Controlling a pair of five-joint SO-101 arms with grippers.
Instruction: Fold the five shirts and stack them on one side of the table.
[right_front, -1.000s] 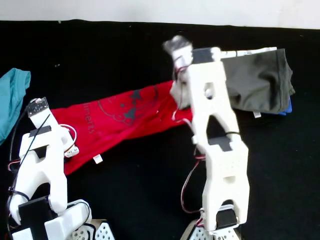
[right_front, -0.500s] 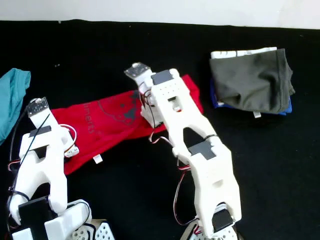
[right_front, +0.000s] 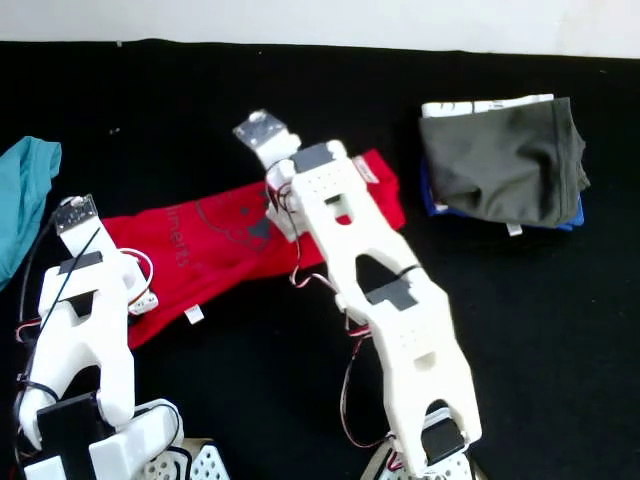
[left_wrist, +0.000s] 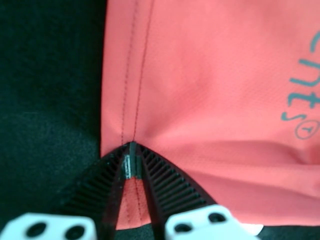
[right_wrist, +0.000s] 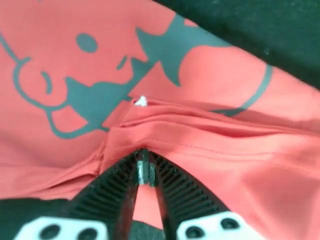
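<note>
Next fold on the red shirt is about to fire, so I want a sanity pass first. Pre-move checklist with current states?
1. Grip of left end effector on the red shirt: ok, closed on the stitched hem.
2. Grip of right end effector: ok, closed on a raised fold beside the print.
3. How many layers the right one pinches: cannot tell.
4. Shirt lying flat: not ok, it runs slantwise across the table and is creased at the right pinch.
5. The folded stack apart from the red shirt: ok, black table shows between them.
6. The teal shirt out of the way: ok, at the table's left edge.
</note>
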